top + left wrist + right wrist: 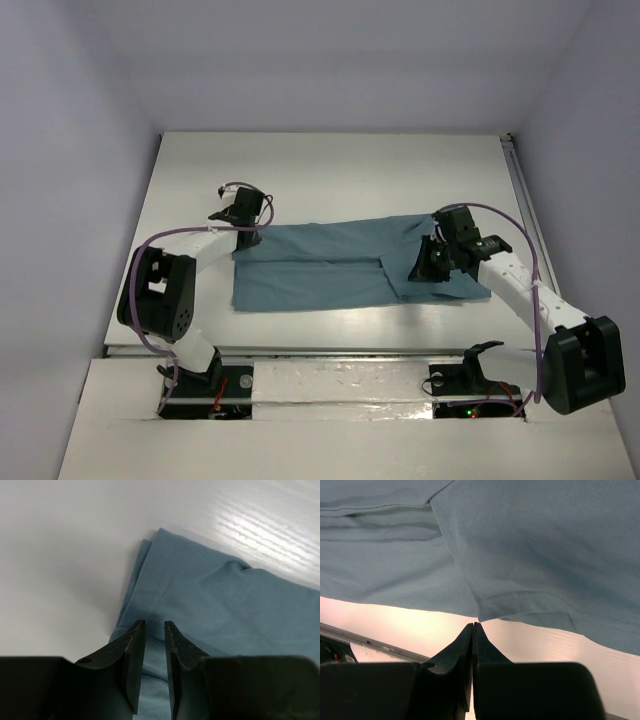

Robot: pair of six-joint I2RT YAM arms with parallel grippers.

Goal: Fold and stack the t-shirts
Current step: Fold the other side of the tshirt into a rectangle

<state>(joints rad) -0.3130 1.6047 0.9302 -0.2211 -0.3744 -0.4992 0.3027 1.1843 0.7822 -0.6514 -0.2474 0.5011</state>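
Note:
The teal t-shirt (320,270) lies spread on the white table (330,170), and a flap on its right part is folded over. My left gripper (248,222) is at the shirt's far left corner. In the left wrist view it (155,625) is open by a narrow gap, with the shirt (225,600) showing below and between the fingers. My right gripper (425,265) is over the folded right part. In the right wrist view it (473,625) is shut, and a stitched hem corner of the shirt (520,545) meets its tips.
A metal rail (330,350) runs along the table's near edge and also shows in the right wrist view (370,642). Another rail (520,190) runs down the right side. Pale walls close in the table at the back and on both sides.

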